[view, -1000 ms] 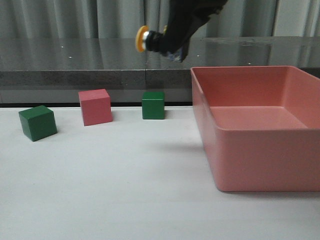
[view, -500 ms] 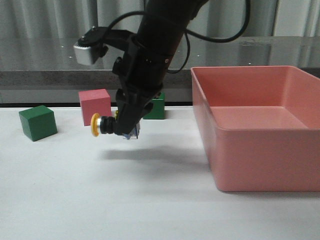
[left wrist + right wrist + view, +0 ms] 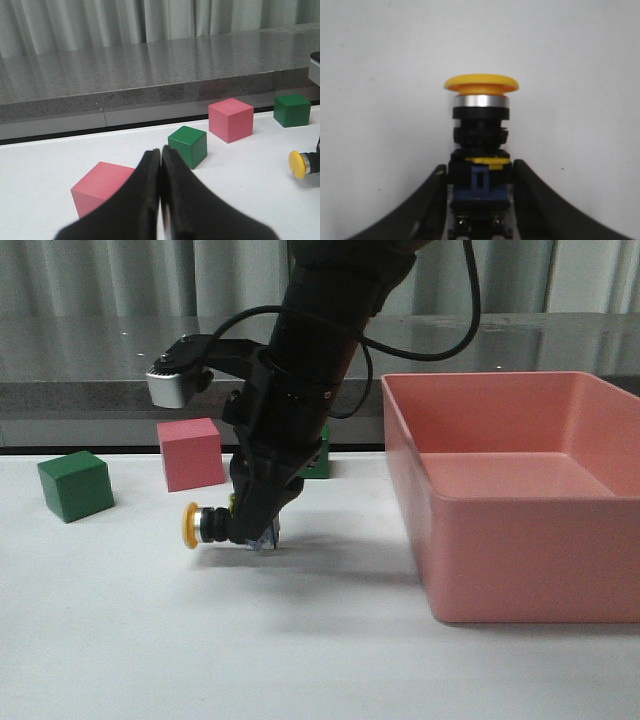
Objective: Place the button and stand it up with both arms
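Note:
The button (image 3: 207,525) has a yellow cap, a black body and a blue base. It lies on its side with the cap pointing left, just at the white table (image 3: 300,640); I cannot tell if it touches. My right gripper (image 3: 256,530) is partly open around its base, and its arm carries a grey module (image 3: 172,385). In the right wrist view the button (image 3: 481,125) sits between both fingers (image 3: 436,192), with the gripper (image 3: 480,175) partly open around the blue block. My left gripper (image 3: 161,156) is shut and empty, well above the table; the button's cap (image 3: 298,164) shows far off at that view's edge.
A large pink bin (image 3: 520,540) stands to the right of the button. A green cube (image 3: 75,485) and a pink cube (image 3: 192,453) stand behind on the left, and another green cube (image 3: 318,462) is partly hidden by the arm. A pink cube (image 3: 100,187) and a green cube (image 3: 188,145) lie close to the left gripper.
My right arm has come down and to the left with the button, from high above the table to table level. The cubes and the bin have not moved.

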{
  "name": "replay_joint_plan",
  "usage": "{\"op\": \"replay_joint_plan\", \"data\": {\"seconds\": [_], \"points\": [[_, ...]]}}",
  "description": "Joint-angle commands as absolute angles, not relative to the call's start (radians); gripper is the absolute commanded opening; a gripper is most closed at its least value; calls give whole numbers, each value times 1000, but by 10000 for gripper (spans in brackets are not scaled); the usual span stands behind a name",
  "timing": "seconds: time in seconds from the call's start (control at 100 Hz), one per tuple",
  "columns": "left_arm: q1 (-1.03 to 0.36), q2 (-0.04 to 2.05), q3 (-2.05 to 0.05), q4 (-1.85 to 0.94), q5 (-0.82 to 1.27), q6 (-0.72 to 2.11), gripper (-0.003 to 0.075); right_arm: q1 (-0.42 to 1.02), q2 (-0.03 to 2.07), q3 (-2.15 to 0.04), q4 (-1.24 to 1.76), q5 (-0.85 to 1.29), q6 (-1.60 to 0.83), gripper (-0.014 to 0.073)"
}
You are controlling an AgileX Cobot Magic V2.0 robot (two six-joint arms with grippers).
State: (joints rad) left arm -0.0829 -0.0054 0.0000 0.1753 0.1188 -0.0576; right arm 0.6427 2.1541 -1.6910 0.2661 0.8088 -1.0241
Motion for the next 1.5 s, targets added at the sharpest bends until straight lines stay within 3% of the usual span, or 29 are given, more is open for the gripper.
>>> {"op": "replay_joint_plan", "data": {"seconds": [0.0, 0.09, 0.31, 0.41, 0.6, 0.85, 1.26, 1.49], "points": [[-82, -36, 44, 177, 40, -69, -20, 645, 2090, -1721, 292, 794, -1035, 460], [-82, -36, 44, 177, 40, -69, -20, 645, 2090, -1721, 292, 793, -1035, 526], [-82, -36, 44, 177, 40, -69, -20, 641, 2043, -1743, 291, 810, -963, 494], [-82, -36, 44, 177, 40, -69, -20, 631, 1972, -1771, 290, 814, -866, 347], [-82, -36, 44, 177, 40, -69, -20, 570, 1802, -1773, 290, 830, -689, -95], [-82, -36, 44, 177, 40, -69, -20, 433, 1538, -1639, 276, 767, -495, -76], [-82, -36, 44, 177, 40, -69, -20, 141, 910, -895, 241, 385, -379, -76], [-82, -36, 44, 177, 40, -69, -20, 68, 579, -588, 241, 253, -378, -76]]}}
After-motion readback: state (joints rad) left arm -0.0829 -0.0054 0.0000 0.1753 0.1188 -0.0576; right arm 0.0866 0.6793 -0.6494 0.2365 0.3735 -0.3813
